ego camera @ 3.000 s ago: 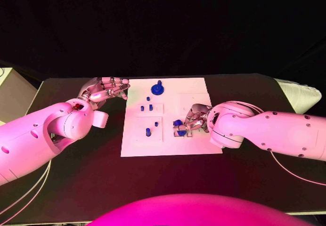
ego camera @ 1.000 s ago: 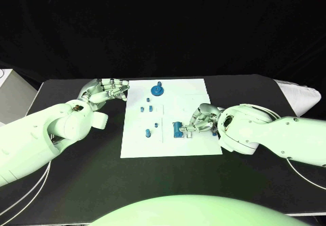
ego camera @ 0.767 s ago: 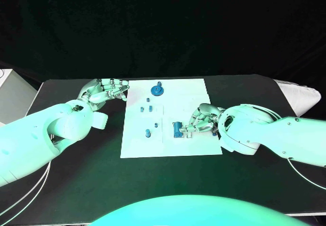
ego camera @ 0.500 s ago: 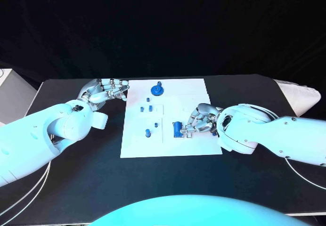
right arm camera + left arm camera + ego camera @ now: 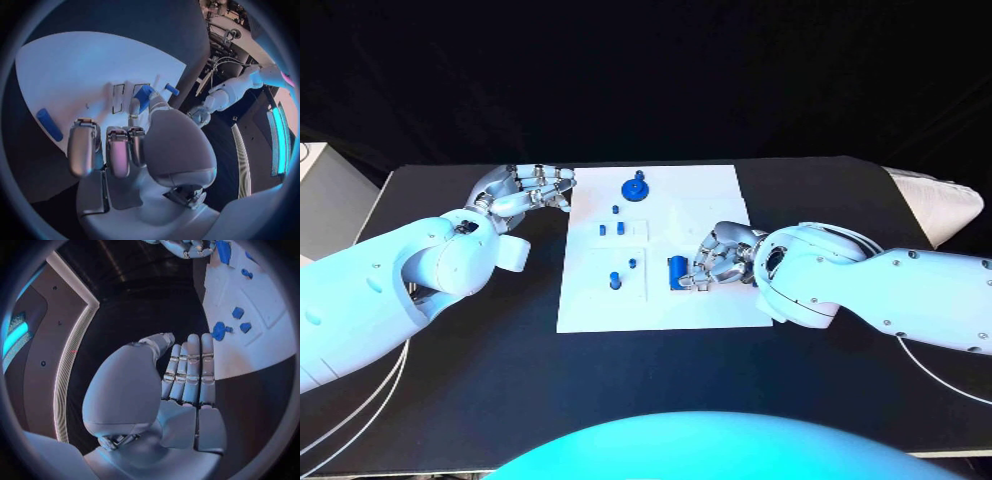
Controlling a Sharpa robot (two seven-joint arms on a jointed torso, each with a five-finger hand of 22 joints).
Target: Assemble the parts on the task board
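Head view: the task board is laid in the middle of the black counter, its long axis running from 12 to 6 o'clock. A blue cylinder part is seen just right of the board's centre, its long axis running roughly 12 to 6 o'clock, touching the fingertips of the right robot hand, which is placed at the part's 3 o'clock with fingers curled round it; whether the part is truly gripped cannot be told from this view. A round blue part is set near the board's far edge, and small blue pegs are stood left of the centre. The left robot hand is held at 9 o'clock of the board, just off its far-left edge, fingers held nearly straight with nothing in them.

Left wrist view: the left robot hand is shown with fingers laid together and nothing held; the board with blue parts is seen beyond the fingertips.

Right wrist view: a blue part is seen at the tips of the right robot hand, near the thumb. Another blue cylinder is laid flat on the board, well apart from the fingers.
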